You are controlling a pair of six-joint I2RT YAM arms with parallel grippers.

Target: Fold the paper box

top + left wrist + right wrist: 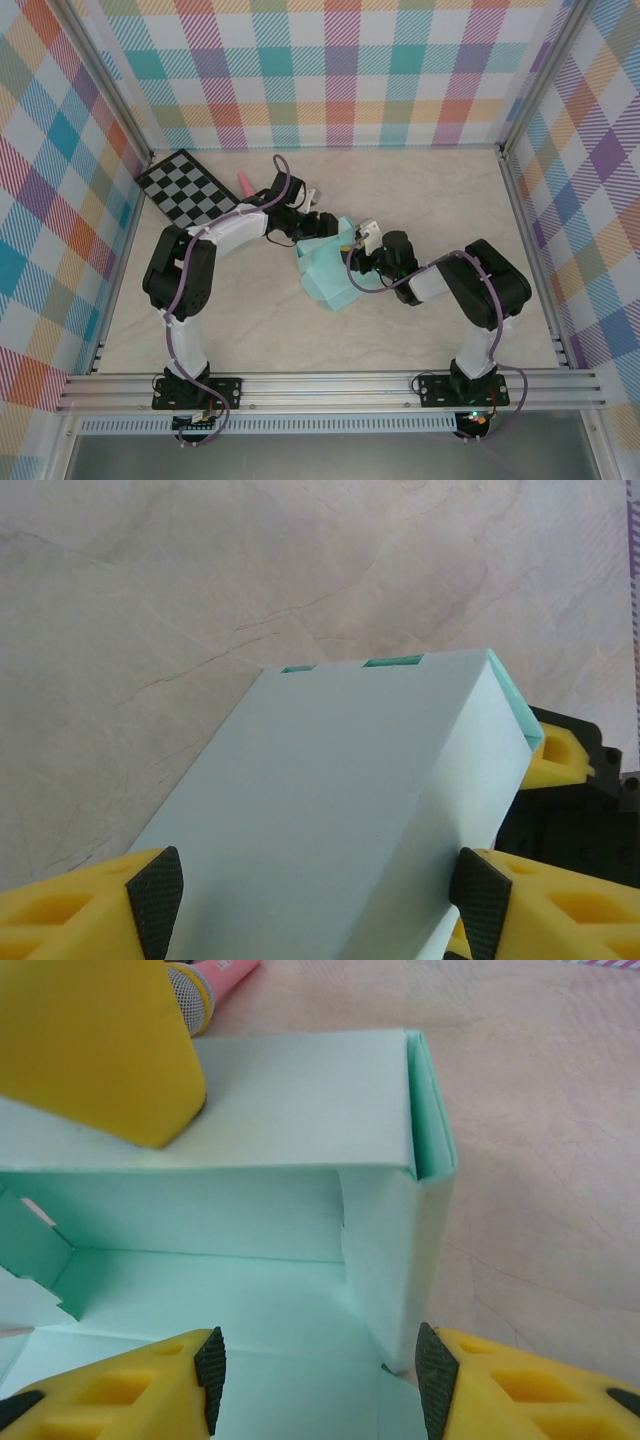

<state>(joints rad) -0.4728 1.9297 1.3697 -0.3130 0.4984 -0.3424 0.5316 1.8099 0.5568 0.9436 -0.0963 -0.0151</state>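
Left tool stood wide astride the box, one dark pad at each long side. Whether the pads pinched the card or merely flanked it could not be told. Right tool was partly open and held nothing; its fingers pointed into the open mouth of the box, with the floor panel and one upright side wall between them. The box lay near the middle of the worktop, partly formed. Its top panel was closed, one end gaped, and loose tabs showed inside at 9 o'clock in the right wrist view. From above, the left tool sat at the box's 11 o'clock and the right at its 3 o'clock. A checkerboard lay off at 10 o'clock, with a pink microphone beside it. The thin card looked light and springy, likely to skid on the smooth worktop and to dent or crease if squeezed mid-panel. The folded edges and corners seemed the stiffer places to take hold, with one tool bracing while the other tucked.
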